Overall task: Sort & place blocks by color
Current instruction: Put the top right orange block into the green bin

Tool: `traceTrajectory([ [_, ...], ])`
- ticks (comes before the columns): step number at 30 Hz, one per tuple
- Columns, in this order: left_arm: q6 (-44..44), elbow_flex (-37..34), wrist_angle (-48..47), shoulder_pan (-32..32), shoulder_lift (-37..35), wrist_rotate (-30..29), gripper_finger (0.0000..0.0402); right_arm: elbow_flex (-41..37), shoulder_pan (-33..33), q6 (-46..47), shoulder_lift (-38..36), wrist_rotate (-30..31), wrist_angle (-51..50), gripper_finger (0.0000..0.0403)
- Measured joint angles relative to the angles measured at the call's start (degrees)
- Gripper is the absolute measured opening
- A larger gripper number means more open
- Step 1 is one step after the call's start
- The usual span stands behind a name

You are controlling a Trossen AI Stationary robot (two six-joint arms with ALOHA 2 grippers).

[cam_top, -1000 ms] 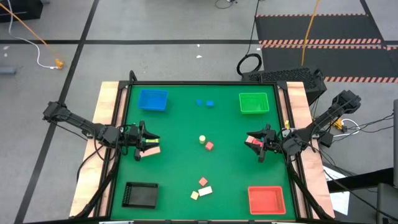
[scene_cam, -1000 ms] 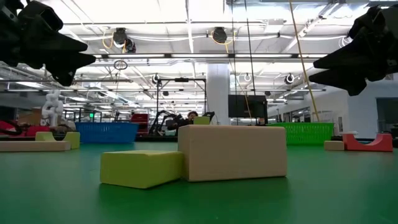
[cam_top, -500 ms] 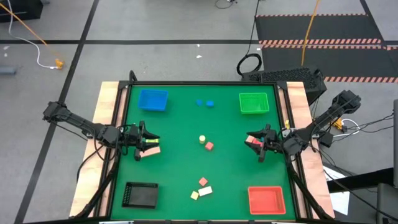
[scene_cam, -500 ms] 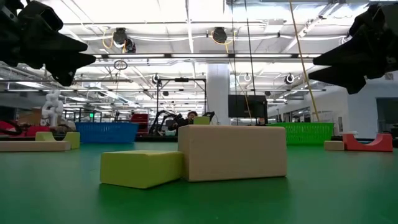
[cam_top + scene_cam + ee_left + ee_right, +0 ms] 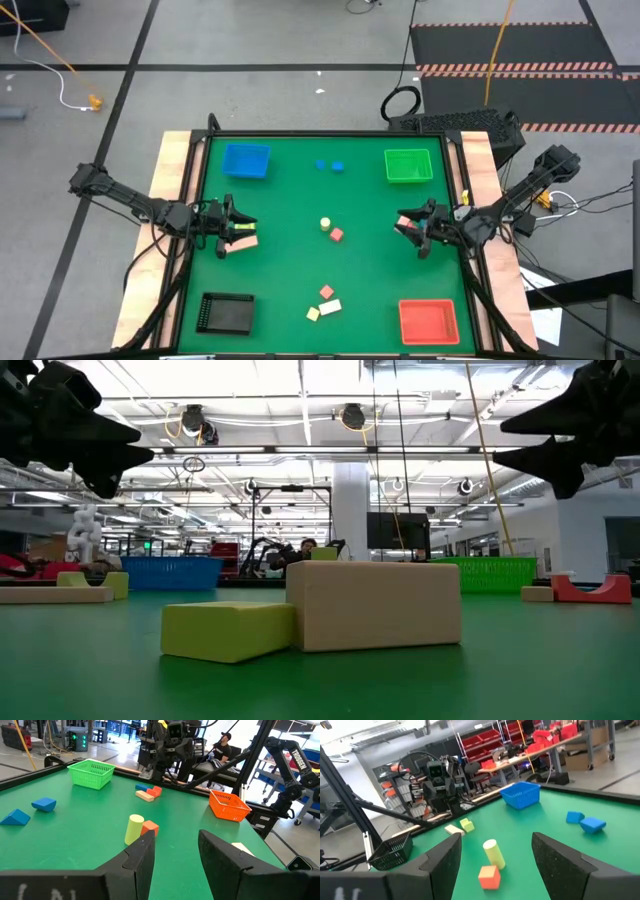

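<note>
Blocks (image 5: 331, 234) btwn grippers (image 5: 411, 228) (both open)

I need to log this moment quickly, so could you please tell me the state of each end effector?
Left end effector: open, holding nothing, above the table's left edge.
Right end effector: open, holding nothing, above the right edge.

I see a big workshop with a grey floor (image 5: 250, 40) marked by dark lines, a black mat with striped edges (image 5: 510, 45), long bright ceiling lights (image 5: 300, 400), red storage bins (image 5: 492, 735) on shelves, and a person sitting (image 5: 225, 747) past the green table (image 5: 290, 270).
</note>
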Motion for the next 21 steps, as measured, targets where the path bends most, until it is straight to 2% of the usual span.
traceTrajectory([
  [5, 0.0, 0.0, 0.0, 0.0, 0.0, 0.0, 0.0152, 0.0, 0.0, -7.0, 0.0, 0.0, 6.5, 0.0233],
  [12, 0.0, 0.0, 0.0, 0.0, 0.0, 0.0, 0.0152, 0.7, 0.0, -28.4, 0.0, 0.0, 20.1, 0.0233],
  [16, 0.0, 0.0, 0.0, 0.0, 0.0, 0.0, 0.0152, 2.6, -0.1, -38.2, 0.0, 0.0, 23.2, 0.0233],
  [21, 0.0, 0.0, 0.0, 0.0, 0.0, 0.0, 0.0152, 5.4, -3.3, -40.1, 0.0, 0.0, 23.2, 0.0233],
])
